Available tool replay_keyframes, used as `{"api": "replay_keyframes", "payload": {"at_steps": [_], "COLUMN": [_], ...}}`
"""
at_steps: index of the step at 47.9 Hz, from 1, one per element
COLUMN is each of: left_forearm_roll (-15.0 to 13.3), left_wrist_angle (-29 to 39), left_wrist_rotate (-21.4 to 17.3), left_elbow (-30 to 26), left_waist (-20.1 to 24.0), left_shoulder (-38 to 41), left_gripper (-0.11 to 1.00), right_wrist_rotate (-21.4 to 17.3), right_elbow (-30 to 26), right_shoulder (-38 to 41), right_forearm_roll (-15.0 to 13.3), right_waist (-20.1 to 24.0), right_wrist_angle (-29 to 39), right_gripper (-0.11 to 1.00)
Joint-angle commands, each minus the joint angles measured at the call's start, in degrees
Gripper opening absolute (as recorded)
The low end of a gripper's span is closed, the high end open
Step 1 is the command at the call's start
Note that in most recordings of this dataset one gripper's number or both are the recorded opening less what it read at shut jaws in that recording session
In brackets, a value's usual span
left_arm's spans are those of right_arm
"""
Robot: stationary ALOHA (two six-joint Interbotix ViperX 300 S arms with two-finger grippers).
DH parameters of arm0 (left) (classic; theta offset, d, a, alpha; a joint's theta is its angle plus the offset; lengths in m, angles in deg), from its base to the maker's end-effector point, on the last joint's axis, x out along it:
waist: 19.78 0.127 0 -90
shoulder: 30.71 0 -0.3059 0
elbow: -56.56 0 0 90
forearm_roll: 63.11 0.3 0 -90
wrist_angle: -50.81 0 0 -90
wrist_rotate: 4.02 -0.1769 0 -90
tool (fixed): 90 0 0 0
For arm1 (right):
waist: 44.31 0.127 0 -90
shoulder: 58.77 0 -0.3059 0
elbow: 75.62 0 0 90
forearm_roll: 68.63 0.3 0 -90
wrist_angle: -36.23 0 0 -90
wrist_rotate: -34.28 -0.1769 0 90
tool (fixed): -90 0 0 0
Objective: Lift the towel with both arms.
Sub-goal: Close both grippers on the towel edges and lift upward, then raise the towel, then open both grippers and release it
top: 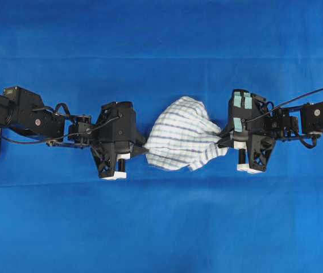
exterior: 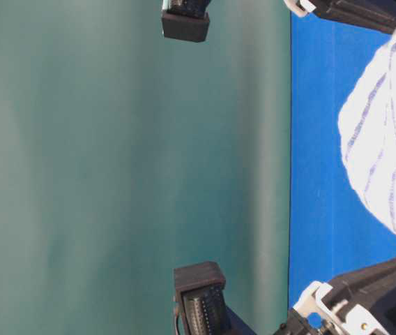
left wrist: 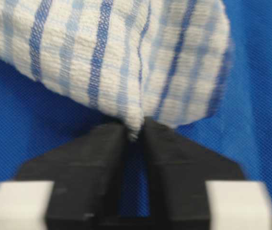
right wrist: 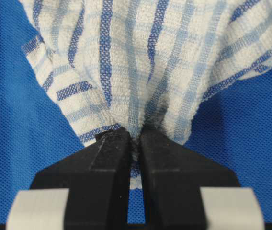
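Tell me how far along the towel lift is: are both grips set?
Done: the left gripper is shut on a fold of the towel, and the right gripper is shut on bunched cloth at the opposite end. In hand: the towel hangs bunched between them over the blue table cover. Left: whether it has cleared the cover I cannot tell, so raising both arms together likely remains.

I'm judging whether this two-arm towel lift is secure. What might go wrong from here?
1. The left tool pinches only a thin tip of the towel; the cloth may slip out under its own weight.
2. The right tool holds a fuller bunch, so one side could drop first.
3. The towel is bunched between the arms; pulling them apart might tug the weaker pinch loose.
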Motion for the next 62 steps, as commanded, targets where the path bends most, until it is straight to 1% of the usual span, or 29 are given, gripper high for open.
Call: {"api": "replay_keyframes", "payload": {"at_steps": [1, 6, 8, 16, 24, 33, 40, 43, 51, 62], "left_forearm_roll": [-0.09, -0.09, 0.00, 0.00, -0.09, -0.09, 0.00, -0.09, 0.18, 0.35], "left_wrist_angle": [0.26, 1.58, 3.08, 9.93, 16.70, 21.88, 25.40, 27.16, 33.57, 40.96], "left_wrist_rotate": [-0.09, -0.09, -0.09, -0.09, -0.26, -0.26, -0.44, -0.79, -1.14, -1.32], "left_elbow": [-0.35, -0.35, -0.44, -0.79, -1.32, -1.76, -2.64, -3.60, -8.26, -15.91], "left_waist": [0.00, 0.18, 0.26, 0.35, 0.53, 2.46, 3.96, 4.57, 5.98, 6.42], "left_shoulder": [-1.41, -3.08, -4.75, -13.18, -23.99, -33.66, -39.38, -41.31, -46.05, -49.13], "left_gripper": [0.02, 0.02, 0.02, 0.02, 0.02, 0.02, 0.02, 0.02, 0.02, 0.02], "right_wrist_rotate": [0.09, 0.00, -0.09, 0.00, 0.79, 0.79, 0.79, 0.79, 0.97, 1.05], "right_elbow": [-0.88, -1.05, -1.14, -2.99, -7.38, -13.01, -17.05, -18.54, -23.55, -31.03], "right_shoulder": [-1.58, -2.90, -3.96, -10.72, -18.46, -24.61, -27.60, -28.56, -30.32, -31.29], "right_forearm_roll": [0.00, 0.00, 0.09, 0.09, -0.35, -1.93, -4.48, -5.45, -8.00, -10.11], "right_waist": [-0.18, -0.18, -0.18, -0.18, -0.35, -1.49, -2.81, -3.16, -3.87, -3.87], "right_wrist_angle": [-0.09, 0.26, 0.97, 7.56, 15.56, 23.38, 27.33, 28.48, 30.94, 35.33], "right_gripper": [0.06, 0.06, 0.05, 0.05, 0.05, 0.05, 0.05, 0.06, 0.05, 0.05]}}
